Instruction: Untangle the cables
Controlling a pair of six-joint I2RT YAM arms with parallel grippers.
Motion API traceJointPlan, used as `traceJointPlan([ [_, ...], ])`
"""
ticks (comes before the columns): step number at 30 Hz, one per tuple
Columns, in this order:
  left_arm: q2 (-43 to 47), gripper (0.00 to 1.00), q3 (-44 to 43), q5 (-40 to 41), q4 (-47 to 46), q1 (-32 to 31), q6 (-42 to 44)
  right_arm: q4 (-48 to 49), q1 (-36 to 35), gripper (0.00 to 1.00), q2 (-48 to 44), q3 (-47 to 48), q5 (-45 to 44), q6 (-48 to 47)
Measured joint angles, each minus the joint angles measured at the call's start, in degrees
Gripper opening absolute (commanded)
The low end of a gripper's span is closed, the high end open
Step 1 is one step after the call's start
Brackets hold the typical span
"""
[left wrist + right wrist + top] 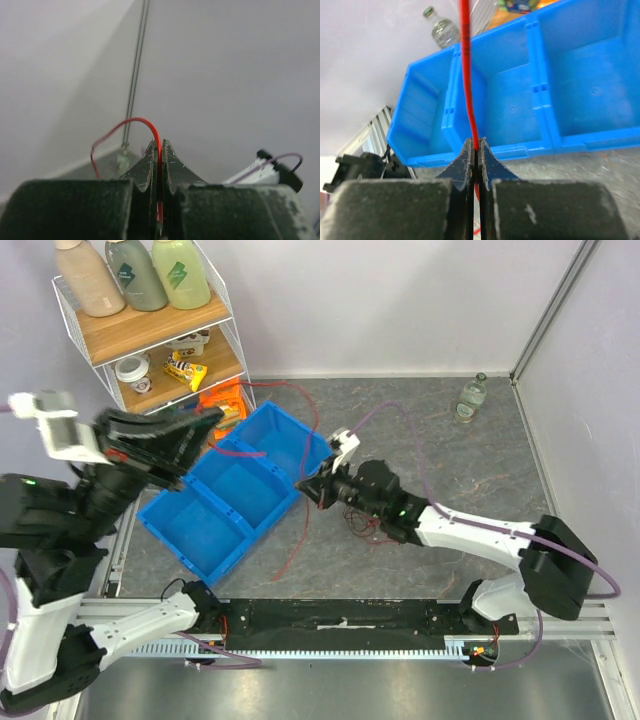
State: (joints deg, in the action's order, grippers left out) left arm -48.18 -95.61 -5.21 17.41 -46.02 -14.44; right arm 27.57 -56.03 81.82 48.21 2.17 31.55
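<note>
Table (450,470): is carrying the whole scene on a grey, mottled top.
Blue bin (262,528): is sitting left of centre at an angle, divided into compartments.
Left gripper (208,420): is hanging raised over the bin's far-left side, its jaws pressed together on the red cable (145,121), which is arching up out of the tips.
Right gripper (305,485): is held well above the table by the bin's near-right wall, its jaws clamped on a red strand. Whether this is the same wire is not showing.
Red cable, position: is looping past the bin's far corner, crossing above the bin and trailing down over the table toward the near edge.
Loose bunch (362,525): is lying on the table just under the right wrist, with dark and red strands mixed.
Handling: is likely behaving as featherlight, limp and slightly springy. It is probably prone to slipping through the jaws, and hard pulling is risking tighter knots.
Where to hold: a free straight run clear of any crossing is looking best, pinched squarely between the pads.
Looks: is appearing hair-thin and glossy, curling in loose scribbles.
</note>
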Motion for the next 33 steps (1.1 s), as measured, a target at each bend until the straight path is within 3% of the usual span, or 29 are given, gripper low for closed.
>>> traceJointPlan([
  [6,7.0,0.02,26.1,1.0,-0.9,0.0,-4.3,-10.2,9.9,0.00,-7.0,1.7,4.7,6.9],
  [13,-3.5,0.02,45.0,-7.8,-4.4,0.0,-12.7,-14.4,12.4,0.00,-11.7,1.1,8.3,11.8],
  [21,-4.7,0.02,47.6,-13.2,-11.2,0.0,-14.9,-13.4,12.4,0.00,-15.1,-3.3,7.8,19.8],
  [33,-5.5,0.05,48.2,-12.1,-13.2,-0.2,-16.4,-5.4,12.4,0.00,-16.5,-7.5,10.1,31.1],
])
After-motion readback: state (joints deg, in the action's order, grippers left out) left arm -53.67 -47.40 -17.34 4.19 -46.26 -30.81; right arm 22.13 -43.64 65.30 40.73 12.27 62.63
